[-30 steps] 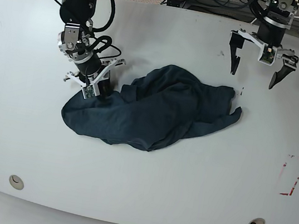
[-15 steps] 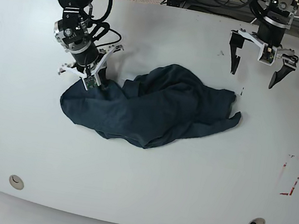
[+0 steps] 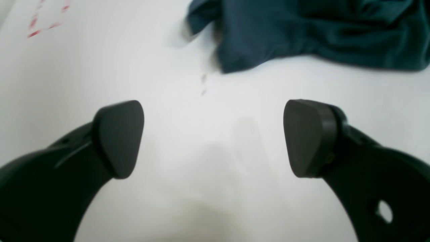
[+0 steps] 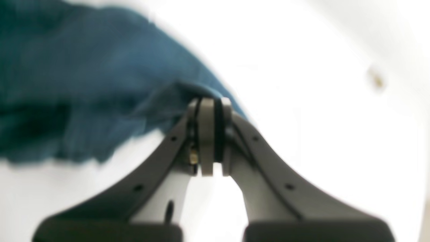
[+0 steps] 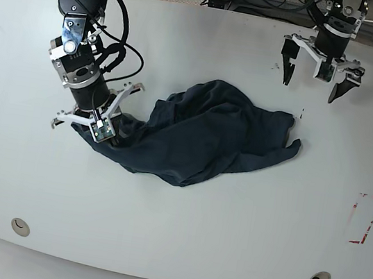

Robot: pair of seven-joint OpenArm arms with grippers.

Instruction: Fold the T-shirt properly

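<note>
Base view: right claw (image 5: 105,132) clamped on crumpled dark navy-blue soft-cloth T-shirt (image 5: 201,138); left claw (image 5: 320,75) wide open, empty. Drag slowly across white desk (image 5: 230,223), keeping cloth taut.

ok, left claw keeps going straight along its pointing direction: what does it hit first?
Probably bare table. The left claw is open with only white surface between its fingers; the T-shirt lies further ahead and mostly to one side. Depth is unclear, so it may reach the shirt's edge first.
</note>
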